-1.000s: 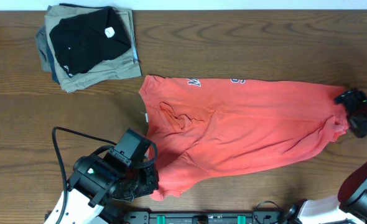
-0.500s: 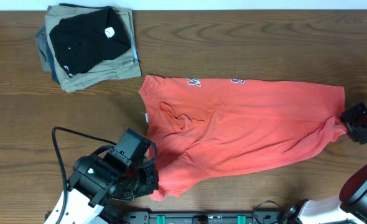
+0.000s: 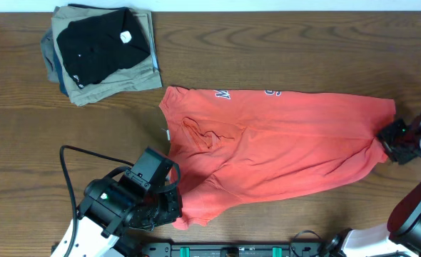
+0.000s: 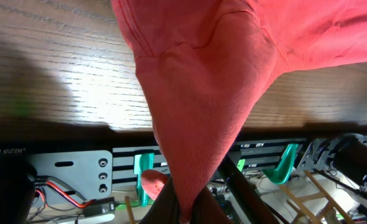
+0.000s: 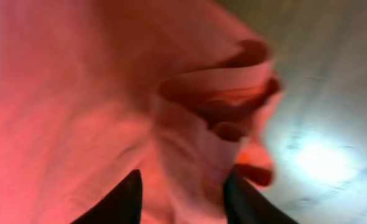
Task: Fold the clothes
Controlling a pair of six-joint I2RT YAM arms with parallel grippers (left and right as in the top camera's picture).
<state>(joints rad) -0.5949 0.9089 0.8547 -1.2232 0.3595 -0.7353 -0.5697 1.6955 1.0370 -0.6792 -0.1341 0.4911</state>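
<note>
The red-orange T-shirt [image 3: 282,150] lies spread across the middle of the wooden table [image 3: 303,43]. Its neck end is toward the left and its white lettering runs along the far edge. A small crease sits near the collar.

The left gripper [image 3: 173,210] is at the shirt's near left corner. In the left wrist view the shirt [image 4: 202,93] is drawn down into a narrow point that ends between the fingertips, which are pressed together on it. This arm and that corner of the cloth look the same as a second ago.

The change is on the right. A second ago the right gripper [image 3: 394,139] stood just off the shirt's near right corner with its jaws spread. Since then it has shifted a little to the left and now sits on that corner. The corner, which was a loose rounded bulge, is still loosely bunched at the gripper. In the right wrist view a rolled bunch of the shirt [image 5: 78,93] fills the gap between the two dark fingers [image 5: 118,199], but the jaws are not yet pinching the fabric.

At the far left corner of the table, a folded black garment [image 3: 100,43] with a white tag tops a stack of khaki [image 3: 118,86] and blue [image 3: 50,68] folded garments. The stack has not moved and lies well apart from the shirt.
</note>
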